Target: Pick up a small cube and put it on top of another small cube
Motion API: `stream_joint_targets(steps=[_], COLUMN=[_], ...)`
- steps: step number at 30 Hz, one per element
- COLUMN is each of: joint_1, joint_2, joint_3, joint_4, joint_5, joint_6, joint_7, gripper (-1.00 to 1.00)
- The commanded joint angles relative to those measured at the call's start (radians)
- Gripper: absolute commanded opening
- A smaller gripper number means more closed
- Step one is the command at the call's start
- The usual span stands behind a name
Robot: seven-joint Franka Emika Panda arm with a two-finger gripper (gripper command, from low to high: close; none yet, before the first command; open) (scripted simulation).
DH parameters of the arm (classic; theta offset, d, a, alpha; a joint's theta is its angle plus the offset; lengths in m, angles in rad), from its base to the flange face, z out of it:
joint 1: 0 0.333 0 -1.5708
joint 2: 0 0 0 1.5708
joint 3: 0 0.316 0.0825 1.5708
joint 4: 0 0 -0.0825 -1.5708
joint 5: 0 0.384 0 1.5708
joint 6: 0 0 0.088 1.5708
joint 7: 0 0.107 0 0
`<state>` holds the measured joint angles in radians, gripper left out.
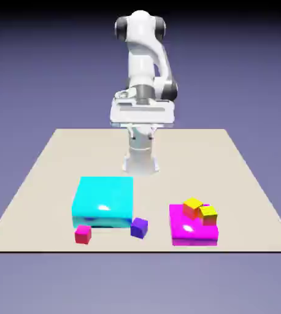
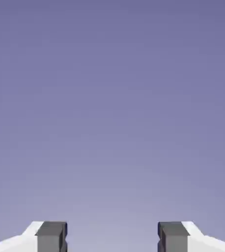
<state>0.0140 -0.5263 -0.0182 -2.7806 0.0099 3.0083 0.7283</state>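
The tiny crimson cube (image 1: 83, 233) rests on the table near its front edge, just off the front left corner of a big cyan block. To its right, by the cyan block's front right corner, sits the tiny purple cube (image 1: 139, 227); the two are apart. My gripper (image 1: 142, 133) hangs high at the far side of the table, well away from both cubes. In the hand view the gripper (image 2: 112, 238) is open, its grey fingertips (image 2: 51, 237) spread wide with only the blue-violet backdrop between them.
A large cyan block (image 1: 103, 201) stands just behind the two small cubes. At the front right, a flat magenta block (image 1: 189, 228) carries two orange-and-yellow cubes (image 1: 192, 207), (image 1: 208, 214). The table's front edge (image 1: 140, 250) runs just before the cubes.
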Motion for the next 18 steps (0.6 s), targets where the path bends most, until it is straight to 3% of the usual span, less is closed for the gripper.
stream_joint_targets(steps=[1, 18], joint_1=[0.002, 0.030], joint_2=[0.036, 0.652], joint_3=[-0.015, -0.271], joint_4=[0.024, 0.439], joint_5=[0.008, 0.148], joint_6=[-0.024, -0.428], joint_7=[-0.011, -0.190], gripper=[0.00, 0.00])
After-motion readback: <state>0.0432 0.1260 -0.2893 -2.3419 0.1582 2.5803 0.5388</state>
